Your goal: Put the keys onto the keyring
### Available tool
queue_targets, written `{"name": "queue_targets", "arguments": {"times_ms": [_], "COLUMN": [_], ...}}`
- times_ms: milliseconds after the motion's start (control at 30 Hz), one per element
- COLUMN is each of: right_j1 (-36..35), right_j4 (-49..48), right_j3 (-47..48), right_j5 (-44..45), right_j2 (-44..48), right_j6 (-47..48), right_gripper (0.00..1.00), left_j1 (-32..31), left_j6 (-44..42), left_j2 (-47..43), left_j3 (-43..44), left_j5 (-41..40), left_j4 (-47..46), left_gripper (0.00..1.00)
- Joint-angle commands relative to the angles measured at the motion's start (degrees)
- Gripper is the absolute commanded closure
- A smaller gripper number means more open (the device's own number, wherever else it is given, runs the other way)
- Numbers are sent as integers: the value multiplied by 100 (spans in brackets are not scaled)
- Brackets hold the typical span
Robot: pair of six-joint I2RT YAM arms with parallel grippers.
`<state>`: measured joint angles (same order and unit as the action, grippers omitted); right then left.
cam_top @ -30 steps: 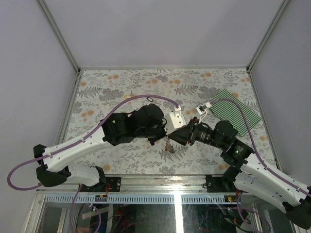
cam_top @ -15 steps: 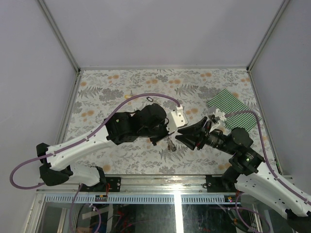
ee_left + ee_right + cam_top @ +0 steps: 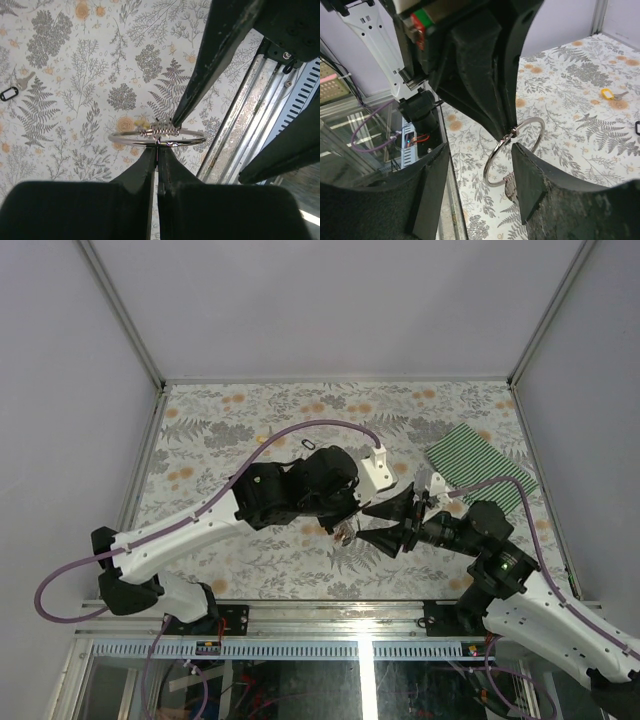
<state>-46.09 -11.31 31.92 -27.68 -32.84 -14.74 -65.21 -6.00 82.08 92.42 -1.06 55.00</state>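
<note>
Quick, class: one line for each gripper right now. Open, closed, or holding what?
Left gripper: closed, fingers pinching the keyring.
Right gripper: open, fingers apart, holding nothing.

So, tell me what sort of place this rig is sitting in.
Most likely a lab or data-collection cell, not a home: plain panel walls in metal framing box in a floral-covered table, and a slotted cable duct with loose wiring runs along its near edge.

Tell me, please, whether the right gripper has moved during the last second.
Yes: the right gripper has backed slightly right and nearer, uncovering more of the green striped cloth; its jaws spread wider.
</note>
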Motion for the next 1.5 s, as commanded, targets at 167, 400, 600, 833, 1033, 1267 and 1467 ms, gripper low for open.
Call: {"name": "queue_targets", "arguments": {"times_ms": [167, 400, 600, 833, 1033, 1267, 1467], "right_j1": [-14, -14, -12, -14, -14, -15, -10], "right_j4": [-701, -1089, -1402, -2274, -2686, -2876, -2771], "right_j3": [-265, -542, -585, -817, -984, -933, -766], "right_j5": [334, 968, 1305, 1239, 1290, 1103, 1058], "right_j2": [-183, -301, -443, -477, -517, -634, -702], "right_j6": [888, 1515, 1956, 1846, 1786, 2019, 2379], "right_gripper": [37, 41, 47, 48, 49, 52, 56], "left_j1": [48, 116, 147, 223, 365, 471, 490], "left_j6": [512, 725, 808, 888, 971, 995, 1009], "left_j2": [397, 730, 972, 1156, 1293, 1485, 1486], "left_j3": [713, 1254, 1587, 1838, 2121, 2417, 2364], "left_j5": [-146, -88, 84, 392, 736, 995, 1279], "left_j4": [447, 850, 1148, 1264, 1352, 1540, 1517], "left_gripper": [100, 100, 100, 100, 100, 100, 100]}}
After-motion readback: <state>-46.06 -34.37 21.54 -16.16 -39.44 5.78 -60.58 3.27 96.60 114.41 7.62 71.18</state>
